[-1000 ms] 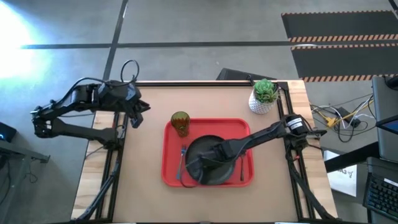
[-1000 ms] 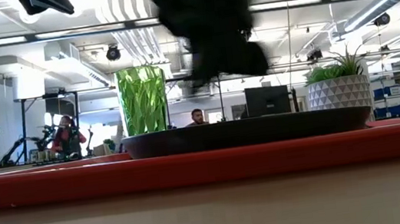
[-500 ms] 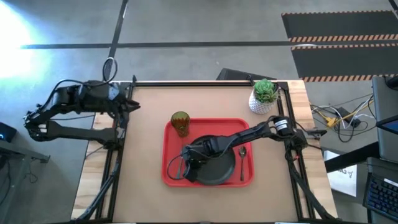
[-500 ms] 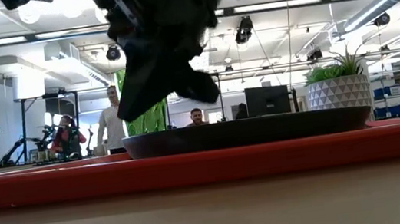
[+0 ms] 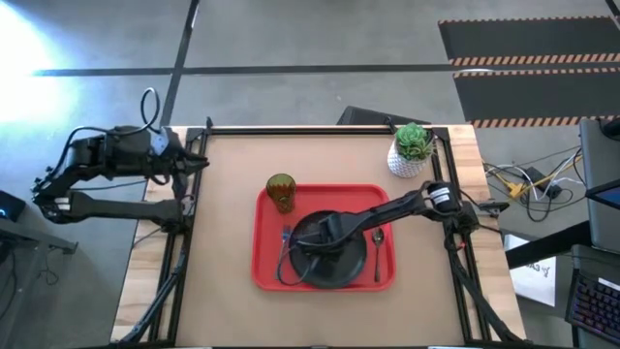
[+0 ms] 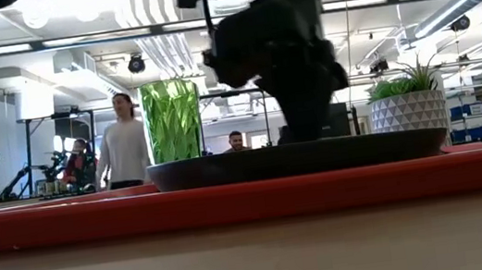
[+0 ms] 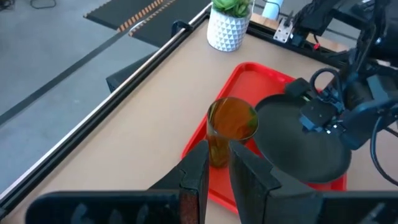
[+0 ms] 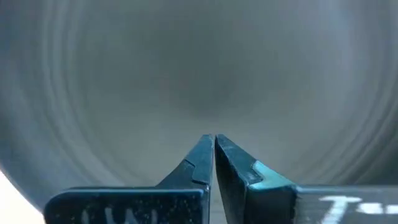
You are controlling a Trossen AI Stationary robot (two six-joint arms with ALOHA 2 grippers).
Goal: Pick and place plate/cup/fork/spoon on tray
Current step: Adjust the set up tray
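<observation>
- High view: plate (image 5: 334,264), cup (image 5: 281,192), fork (image 5: 285,237) and spoon (image 5: 377,250) all on the tray (image 5: 263,269); left gripper (image 5: 199,161) parked over the table (image 5: 232,155) edge.
- Left wrist view: its fingers nearly together, holding nothing.
- Right wrist view: right gripper (image 8: 214,144) pressed together, empty, directly above the plate's surface.
- Low view: a person (image 6: 121,141) walks behind.

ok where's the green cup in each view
High view: the cup stands in the far-left corner of the red tray.
Low view: cup left of centre, behind the plate.
Left wrist view: cup mid-picture, at the tray's edge.
Right wrist view: not in it.
Shared landmark: the plate.
</observation>
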